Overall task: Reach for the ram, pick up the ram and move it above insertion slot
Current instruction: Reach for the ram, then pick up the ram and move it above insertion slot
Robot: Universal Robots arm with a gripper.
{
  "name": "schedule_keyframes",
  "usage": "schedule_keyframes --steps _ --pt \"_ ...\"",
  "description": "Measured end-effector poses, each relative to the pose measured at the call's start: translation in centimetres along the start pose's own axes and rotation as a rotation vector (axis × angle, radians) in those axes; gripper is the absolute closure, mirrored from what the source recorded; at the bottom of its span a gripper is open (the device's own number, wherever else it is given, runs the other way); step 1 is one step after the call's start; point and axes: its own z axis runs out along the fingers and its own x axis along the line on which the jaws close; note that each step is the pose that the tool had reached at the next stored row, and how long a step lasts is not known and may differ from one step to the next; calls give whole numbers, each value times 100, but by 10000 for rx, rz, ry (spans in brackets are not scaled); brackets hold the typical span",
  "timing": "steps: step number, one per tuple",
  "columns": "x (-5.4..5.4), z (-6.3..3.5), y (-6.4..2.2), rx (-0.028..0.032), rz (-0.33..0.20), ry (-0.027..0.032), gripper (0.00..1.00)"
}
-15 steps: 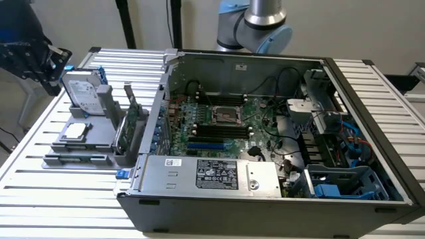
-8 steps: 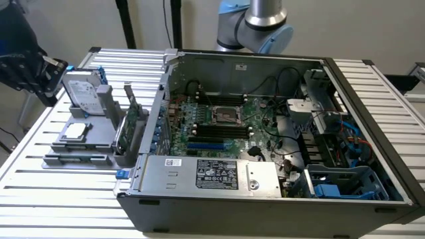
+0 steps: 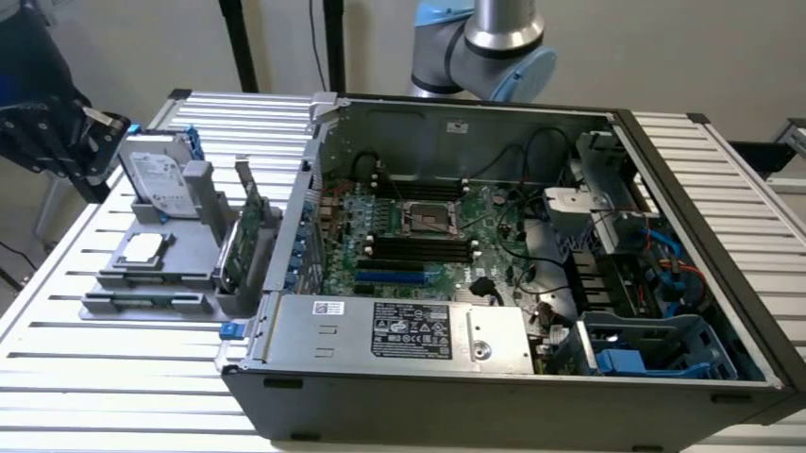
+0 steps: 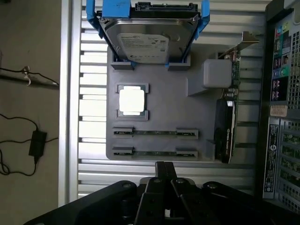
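Aluminium slats make up the bench, and on it we see an open computer case with its motherboard exposed. To the exterior view's left of the case sits a grey holder. It carries a silver hard drive in a blue frame, a square processor chip and an upright green expansion card just beside the case wall. Part of the robot arm rises behind the case.

Looking from the wrist, we face down on the same holder, with the hard drive, the chip and the expansion card set around it. Two thin green sticks lie parallel in clips on the holder. The ram is the one nearest the pincer, and the other stick lies just beyond it. We see the pincer's black fingers pressed together with nothing between them. Its tip lines up with the ram's middle, over the bench slats just off the holder's edge, clear of the ram.
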Motion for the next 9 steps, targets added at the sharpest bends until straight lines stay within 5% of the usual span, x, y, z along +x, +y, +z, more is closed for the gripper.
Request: schedule_keyframes --steps 9 --pt "-1 0 0 0 0 0 89"
